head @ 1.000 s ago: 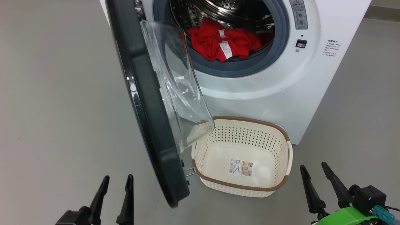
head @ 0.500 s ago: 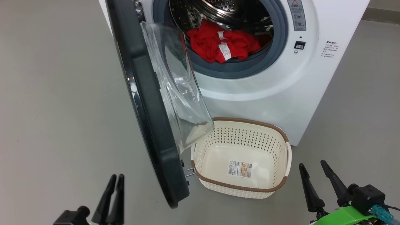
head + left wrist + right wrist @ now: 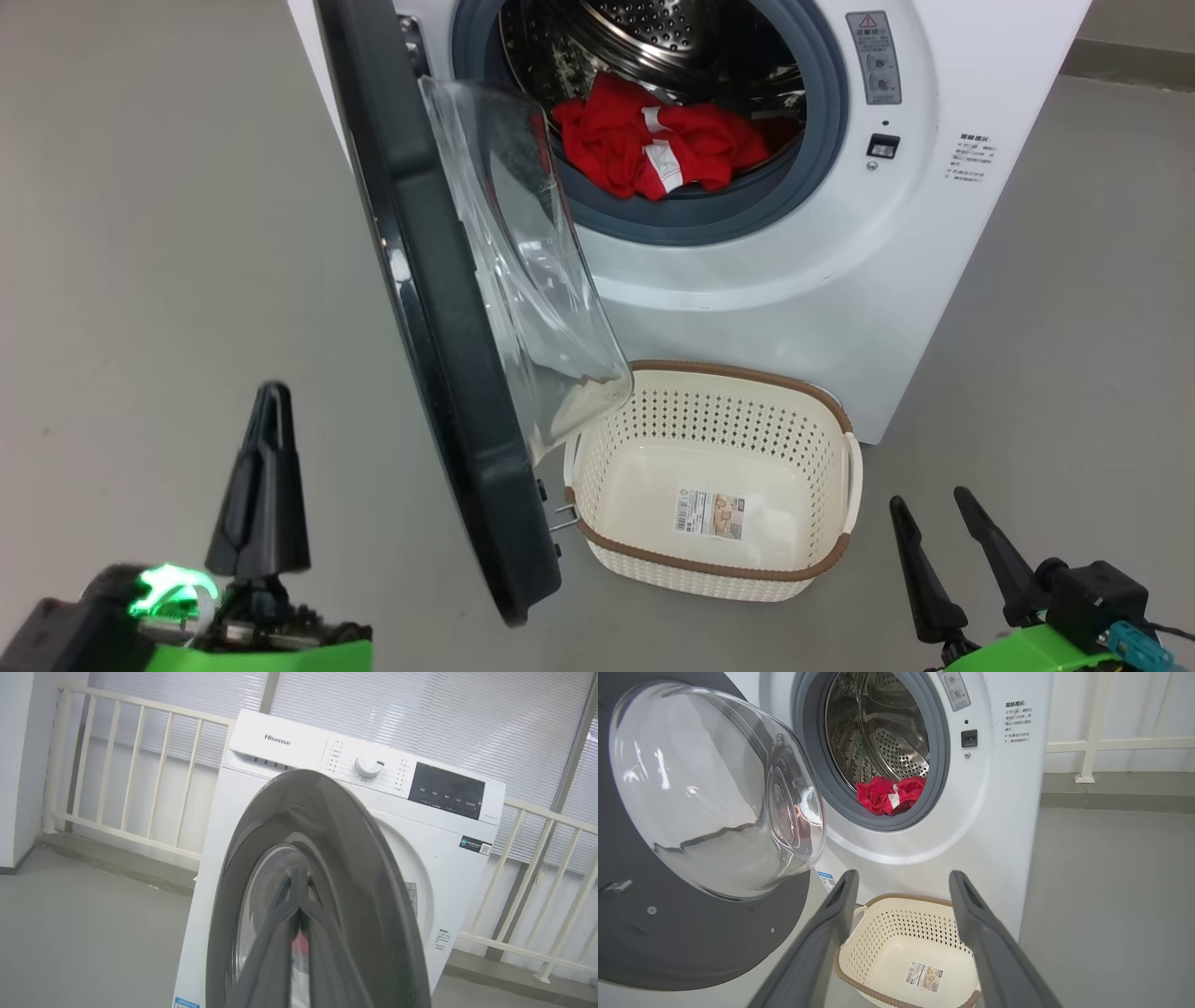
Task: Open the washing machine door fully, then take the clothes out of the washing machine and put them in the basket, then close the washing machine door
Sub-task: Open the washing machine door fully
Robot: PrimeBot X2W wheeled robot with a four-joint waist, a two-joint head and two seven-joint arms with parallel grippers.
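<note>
Head view: left end effector (image 3: 272,401), fingers together; washing machine door (image 3: 439,327), half open, to its right; right end effector (image 3: 929,504), fingers apart, near the basket (image 3: 738,371). Left wrist view: door's face ahead. Right wrist view: clothes (image 3: 889,794) beyond, in the drum (image 3: 896,746). Door-opening seems unfinished; next, push it wider.

Glossy door (image 3: 439,327), perforated plastic basket (image 3: 719,420), red cloth (image 3: 653,145)

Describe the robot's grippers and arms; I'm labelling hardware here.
Left gripper: two long, dark, tapered fingers on a black base, green housing with a glowing green light. Right gripper: same dark fingers, black wrist block, green cover, teal connector.
</note>
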